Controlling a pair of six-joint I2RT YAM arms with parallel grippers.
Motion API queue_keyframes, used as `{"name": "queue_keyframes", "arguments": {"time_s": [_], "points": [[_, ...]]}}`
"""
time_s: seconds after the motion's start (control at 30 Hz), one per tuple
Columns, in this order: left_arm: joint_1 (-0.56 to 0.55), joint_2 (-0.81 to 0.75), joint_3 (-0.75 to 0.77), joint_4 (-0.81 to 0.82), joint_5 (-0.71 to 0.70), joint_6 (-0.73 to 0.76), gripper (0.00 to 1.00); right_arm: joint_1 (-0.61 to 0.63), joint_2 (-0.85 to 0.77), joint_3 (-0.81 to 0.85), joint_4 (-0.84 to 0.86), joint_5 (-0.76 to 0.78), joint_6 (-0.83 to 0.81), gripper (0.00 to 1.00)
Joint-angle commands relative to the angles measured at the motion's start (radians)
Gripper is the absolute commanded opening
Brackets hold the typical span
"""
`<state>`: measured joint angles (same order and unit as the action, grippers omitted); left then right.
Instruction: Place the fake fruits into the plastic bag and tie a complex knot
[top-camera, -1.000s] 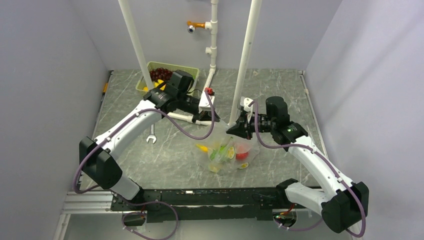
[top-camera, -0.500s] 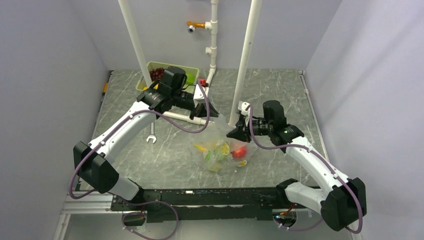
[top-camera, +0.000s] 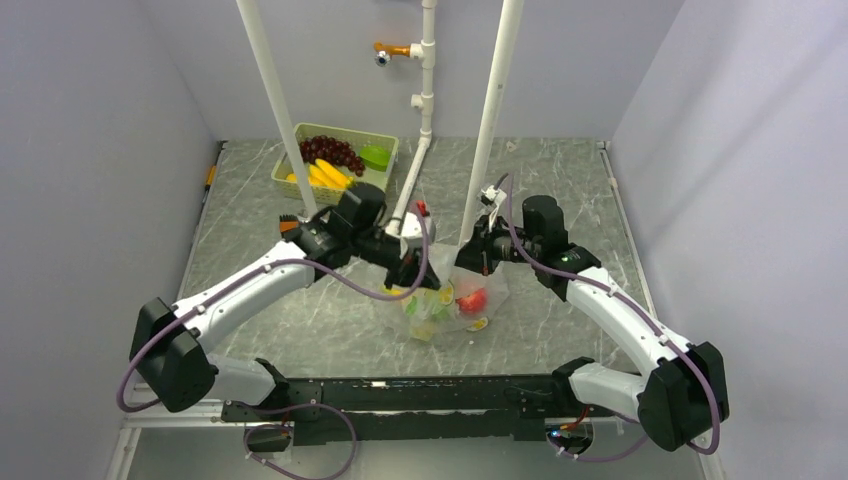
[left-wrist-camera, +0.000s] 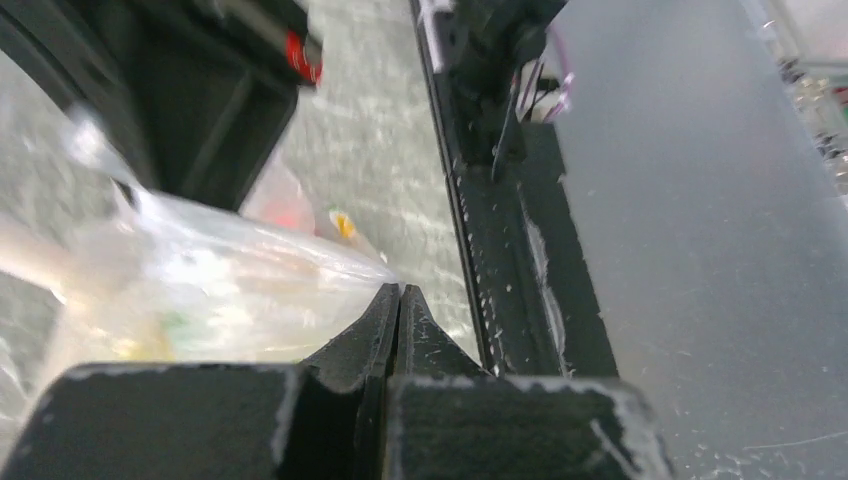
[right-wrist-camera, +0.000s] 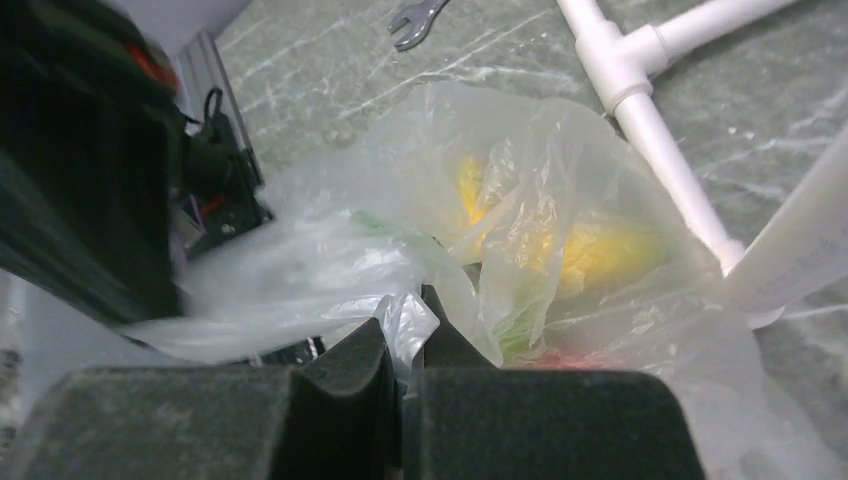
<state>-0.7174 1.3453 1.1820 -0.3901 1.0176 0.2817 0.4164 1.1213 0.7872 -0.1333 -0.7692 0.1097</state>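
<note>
The plastic bag (top-camera: 452, 300) lies on the table's front middle between my grippers. Inside it show a red fruit (top-camera: 470, 299), a yellow one (top-camera: 445, 295) and a green one (top-camera: 421, 306). My left gripper (top-camera: 424, 274) is at the bag's left top, shut, with the film running into its tips (left-wrist-camera: 398, 292). My right gripper (top-camera: 468, 262) is at the bag's back right, shut on a bunched fold of film (right-wrist-camera: 405, 318). The right wrist view shows yellow fruit (right-wrist-camera: 590, 250) through the bag (right-wrist-camera: 520, 200). No knot shows.
A pale green basket (top-camera: 386, 142) at the back left holds grapes (top-camera: 334, 152), bananas (top-camera: 325, 174) and a green fruit (top-camera: 375, 157). White pipe posts (top-camera: 487, 120) and their base pipe (right-wrist-camera: 640, 100) stand right behind the bag. A silver wrench (right-wrist-camera: 415, 20) lies left of the bag.
My left arm has swung from beside the basket forward and right, down to the bag's left top, uncovering the basket. My right gripper has barely moved. The bag has shifted left.
</note>
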Motion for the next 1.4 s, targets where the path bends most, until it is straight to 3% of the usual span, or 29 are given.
{"name": "queue_keyframes", "arguments": {"time_s": [0.0, 0.17, 0.3, 0.5, 0.6, 0.7, 0.83, 0.97, 1.1, 1.23, 1.37], "points": [[-0.1, -0.006, -0.148, 0.084, -0.168, -0.013, 0.0, -0.01, 0.001, 0.007, 0.09, 0.145, 0.26, 0.0], [-0.147, 0.079, -0.244, 0.162, -0.518, -0.005, 0.0, -0.011, -0.034, -0.003, 0.087, 0.153, 0.326, 0.0], [-0.058, 0.122, -0.259, 0.308, -0.673, -0.123, 0.0, -0.008, -0.058, -0.048, 0.109, 0.07, 0.371, 0.0], [0.025, 0.137, -0.284, 0.544, -0.498, -0.243, 0.0, -0.004, -0.035, -0.101, 0.262, -0.047, 0.453, 0.0], [0.027, 0.083, -0.31, 0.555, -0.371, -0.221, 0.0, -0.004, -0.027, -0.093, 0.295, 0.025, 0.486, 0.0], [0.022, -0.041, -0.363, 0.516, -0.334, -0.229, 0.0, -0.004, -0.055, -0.086, 0.242, 0.172, 0.493, 0.0], [-0.063, -0.119, -0.378, 0.414, -0.391, -0.229, 0.0, 0.008, -0.099, -0.115, 0.253, 0.248, 0.534, 0.0], [-0.106, 0.044, -0.345, 0.427, -0.463, -0.425, 0.0, 0.022, -0.108, -0.146, 0.325, 0.247, 0.565, 0.0], [-0.101, 0.178, -0.339, 0.567, -0.558, -0.544, 0.0, 0.023, -0.119, -0.159, 0.362, 0.211, 0.588, 0.0], [-0.04, 0.206, -0.377, 0.782, -0.672, -0.655, 0.0, 0.023, -0.125, -0.163, 0.333, 0.162, 0.575, 0.0], [0.024, 0.196, -0.394, 0.937, -0.603, -0.756, 0.0, 0.027, -0.13, -0.171, 0.28, 0.131, 0.541, 0.0]]}}
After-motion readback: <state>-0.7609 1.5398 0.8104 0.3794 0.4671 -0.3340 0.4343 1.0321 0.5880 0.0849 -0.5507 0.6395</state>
